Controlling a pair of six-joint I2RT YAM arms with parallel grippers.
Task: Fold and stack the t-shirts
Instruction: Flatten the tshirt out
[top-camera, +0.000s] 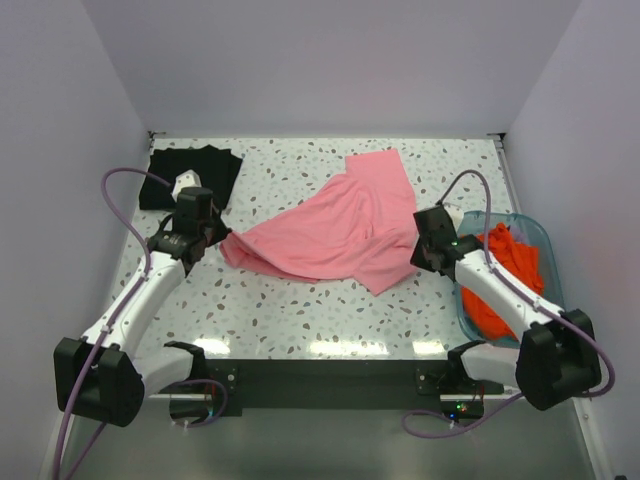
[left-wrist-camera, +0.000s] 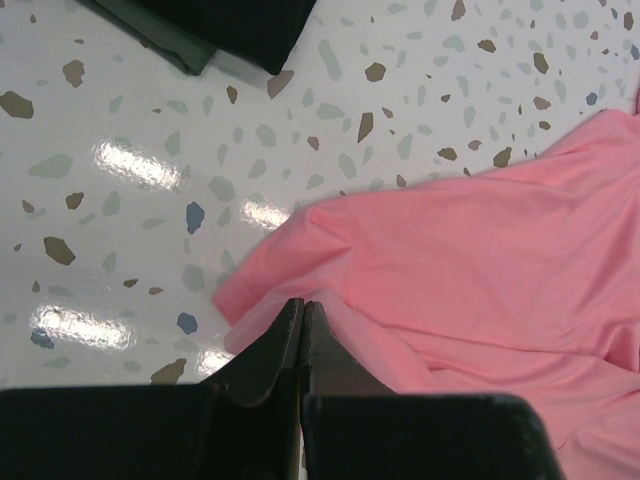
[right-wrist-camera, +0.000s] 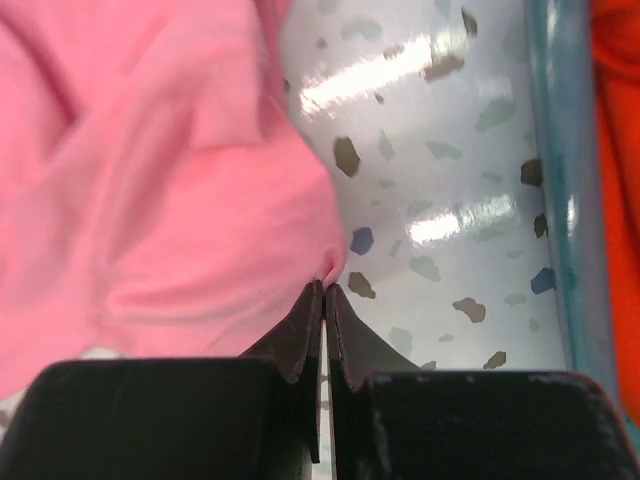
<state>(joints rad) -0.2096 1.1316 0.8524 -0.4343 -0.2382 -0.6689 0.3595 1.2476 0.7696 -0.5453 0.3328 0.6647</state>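
Note:
A pink t-shirt (top-camera: 340, 228) lies crumpled and stretched across the middle of the table. My left gripper (top-camera: 212, 240) is shut on its left edge, seen in the left wrist view (left-wrist-camera: 302, 303) with pink cloth (left-wrist-camera: 470, 250) at the tips. My right gripper (top-camera: 422, 250) is shut on the shirt's right edge; in the right wrist view (right-wrist-camera: 326, 288) the cloth (right-wrist-camera: 170, 200) puckers at the fingertips. A folded black t-shirt (top-camera: 190, 170) lies at the back left, also in the left wrist view (left-wrist-camera: 240, 25). Orange-red shirts (top-camera: 505, 275) fill the tub.
A teal see-through plastic tub (top-camera: 545, 240) stands at the right edge, its wall in the right wrist view (right-wrist-camera: 560, 200). White walls enclose the speckled table (top-camera: 300, 310) on three sides. A dark bar runs along the near edge.

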